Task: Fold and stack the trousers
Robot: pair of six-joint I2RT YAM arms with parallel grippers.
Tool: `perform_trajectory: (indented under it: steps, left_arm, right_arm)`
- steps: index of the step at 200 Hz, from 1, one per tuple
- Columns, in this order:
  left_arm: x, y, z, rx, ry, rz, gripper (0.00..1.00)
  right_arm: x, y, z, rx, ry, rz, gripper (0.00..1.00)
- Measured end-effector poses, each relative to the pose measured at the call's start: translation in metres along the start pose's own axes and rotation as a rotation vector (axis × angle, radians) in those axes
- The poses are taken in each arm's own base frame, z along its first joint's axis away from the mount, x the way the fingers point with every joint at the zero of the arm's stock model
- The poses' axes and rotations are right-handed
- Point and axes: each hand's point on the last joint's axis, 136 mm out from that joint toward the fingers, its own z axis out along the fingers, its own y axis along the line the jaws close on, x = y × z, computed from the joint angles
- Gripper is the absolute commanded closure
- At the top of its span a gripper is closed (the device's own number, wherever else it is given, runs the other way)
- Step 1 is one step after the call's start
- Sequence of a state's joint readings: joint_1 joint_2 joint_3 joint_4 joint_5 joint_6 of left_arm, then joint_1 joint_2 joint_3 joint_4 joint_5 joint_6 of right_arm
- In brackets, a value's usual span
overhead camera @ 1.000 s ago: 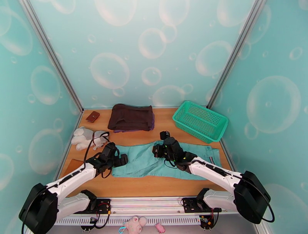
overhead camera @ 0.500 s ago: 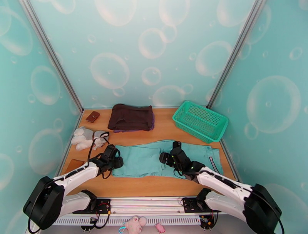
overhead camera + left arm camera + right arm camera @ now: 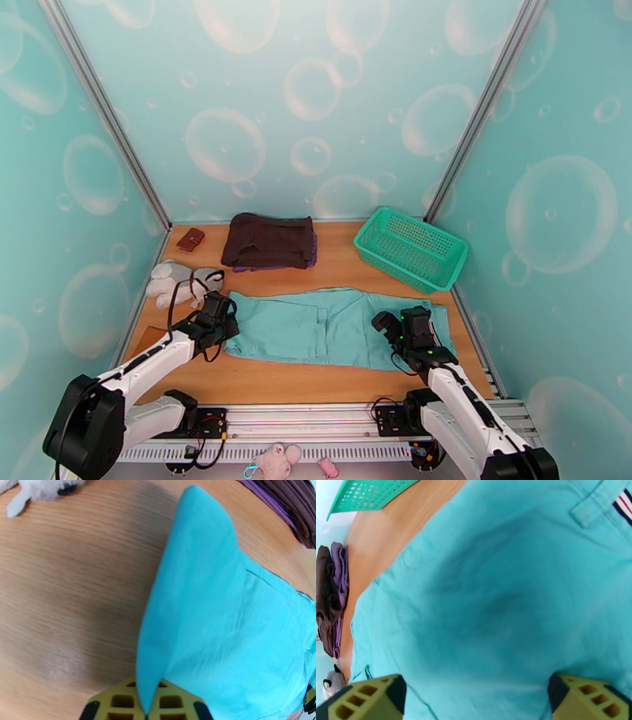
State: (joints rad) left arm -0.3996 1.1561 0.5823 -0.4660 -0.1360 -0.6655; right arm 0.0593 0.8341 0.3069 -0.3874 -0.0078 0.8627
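Teal trousers (image 3: 332,330) lay lengthwise across the bench (image 3: 276,383), waistband (image 3: 433,326) rightward beside the spread right hand (image 3: 393,325), while the left hand (image 3: 225,322) pinched their left edge.

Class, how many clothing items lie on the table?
2: the trousers spread across the near half, and a dark brown folded garment behind them at the back. A purple layer beneath it may be a third.
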Motion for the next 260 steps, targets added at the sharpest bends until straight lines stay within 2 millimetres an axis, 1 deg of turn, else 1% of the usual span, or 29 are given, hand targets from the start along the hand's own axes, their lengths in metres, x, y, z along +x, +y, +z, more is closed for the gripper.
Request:
perform_trajectory:
  steps: [15,30,40,47,61,75,90,105,120,144,154,165,176,184,195,202,215,229,247,260]
  left_arm:
    - [-0.018,-0.011,-0.018,0.026,-0.034,0.006,1.0]
    - [-0.038,-0.022,-0.037,0.042,-0.071,0.028,1.0]
    - [-0.052,-0.029,-0.049,0.045,-0.102,0.044,1.0]
    - [-0.06,-0.031,-0.056,0.044,-0.118,0.054,1.0]
    - [-0.07,-0.035,-0.067,0.037,-0.132,0.074,1.0]
    - [-0.077,-0.036,-0.075,0.026,-0.141,0.091,1.0]
    - [-0.086,-0.033,-0.087,-0.009,-0.157,0.108,1.0]
    - [-0.101,-0.026,-0.104,-0.05,-0.184,0.117,1.0]
    - [-0.121,-0.02,-0.129,-0.098,-0.238,0.117,1.0]
    - [-0.154,-0.013,-0.174,-0.166,-0.342,0.113,1.0]
    - [-0.164,-0.012,-0.188,-0.19,-0.375,0.117,1.0]
    - [-0.171,-0.009,-0.197,-0.222,-0.395,0.121,1.0]
    - [-0.176,-0.006,-0.199,-0.257,-0.399,0.129,1.0]
    - [-0.178,-0.007,-0.197,-0.279,-0.389,0.145,1.0]
    - [-0.178,-0.012,-0.192,-0.296,-0.369,0.176,1.0]
    - [-0.175,-0.02,-0.186,-0.295,-0.353,0.202,1.0]
    - [-0.165,-0.043,-0.173,-0.268,-0.32,0.272,1.0]
    - [-0.145,-0.078,-0.16,-0.214,-0.283,0.365,1.0]
    - [-0.116,-0.118,-0.143,-0.141,-0.225,0.435,1.0]
    - [-0.097,-0.14,-0.131,-0.105,-0.191,0.461,1.0]
  right_arm:
    - [-0.005,-0.001,0.0,0.014,-0.002,0.003,0.01]
    - [-0.01,0.001,-0.004,0.016,-0.019,-0.014,0.01]
    - [-0.014,0.005,-0.01,0.015,-0.039,-0.041,0.01]
    - [-0.016,0.012,-0.016,0.003,-0.056,-0.068,0.01]
    - [-0.022,0.037,-0.03,-0.043,-0.085,-0.13,0.01]
    - [-0.028,0.068,-0.046,-0.108,-0.109,-0.188,0.01]
    - [-0.031,0.101,-0.062,-0.178,-0.123,-0.237,0.01]
    - [-0.028,0.122,-0.071,-0.231,-0.12,-0.277,0.0]
    - [-0.023,0.133,-0.072,-0.255,-0.108,-0.303,0.01]
    - [-0.011,0.141,-0.065,-0.278,-0.065,-0.346,0.01]
    - [-0.006,0.145,-0.063,-0.29,-0.046,-0.364,0.01]
    - [0.0,0.15,-0.058,-0.305,-0.021,-0.388,0.01]
    - [0.004,0.152,-0.053,-0.309,0.002,-0.404,0.01]
    - [0.008,0.153,-0.05,-0.31,0.016,-0.415,0.01]
    - [0.01,0.154,-0.048,-0.317,0.026,-0.425,0.01]
    - [0.01,0.157,-0.048,-0.329,0.026,-0.428,0.01]
    - [0.007,0.162,-0.049,-0.359,0.024,-0.427,0.01]
    - [0.003,0.164,-0.048,-0.385,0.017,-0.419,0.01]
    - [0.0,0.159,-0.045,-0.397,0.017,-0.409,0.01]
    - [0.0,0.154,-0.042,-0.397,0.024,-0.403,0.01]
